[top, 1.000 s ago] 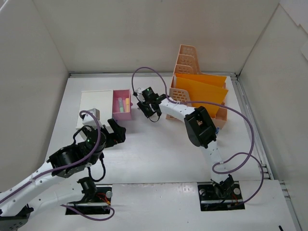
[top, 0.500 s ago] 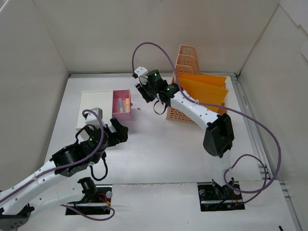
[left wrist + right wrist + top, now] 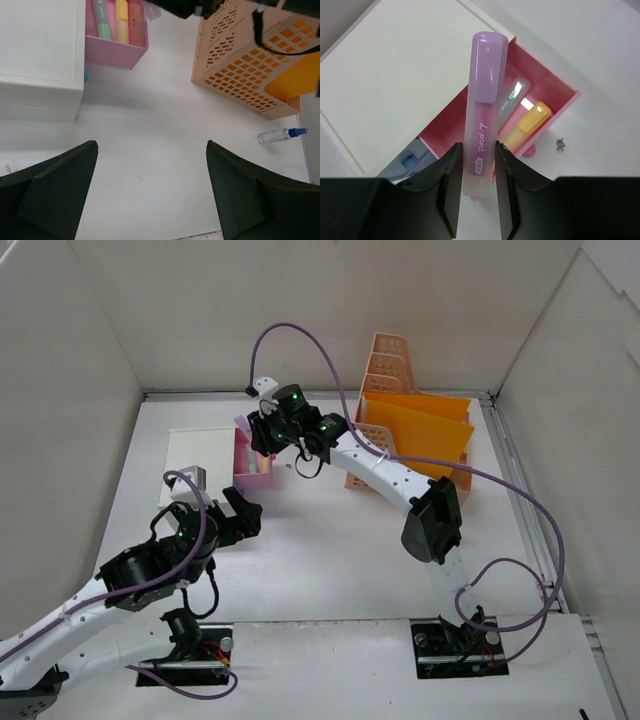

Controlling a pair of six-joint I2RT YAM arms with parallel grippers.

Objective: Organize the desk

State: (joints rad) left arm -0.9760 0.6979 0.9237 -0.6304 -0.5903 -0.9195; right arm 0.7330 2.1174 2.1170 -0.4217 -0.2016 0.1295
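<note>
Top view: the white desk [image 3: 330, 540] spans the whole workspace. A pink drawer [image 3: 252, 478] sits pulled out of a white drawer unit [image 3: 195, 450] on the desk's far-left part. The right gripper [image 3: 260, 435] hangs over the far end of the pink drawer; its finger state can't be read from here. The left gripper [image 3: 243, 505] is on the near side of the pink drawer, over bare desk. A peach file rack [image 3: 385, 360] with orange folders [image 3: 425, 425] stands to the right of the pink drawer. Left wrist view: both fingers [image 3: 55, 195] are spread wide with nothing between them, bare desk below. The pink drawer ahead holds green and yellow highlighters [image 3: 121, 17] side by side. A small clear spray bottle [image 3: 277, 135] with a blue cap lies far right of the pink drawer, past the rack. Right wrist view: the fingers are clamped on a purple highlighter [image 3: 482, 100], cap end pointing away, held over the pink drawer. Two highlighters show inside it. A tiny dark speck [image 3: 561, 144] lies on the desk just beside the pink drawer's corner.
</note>
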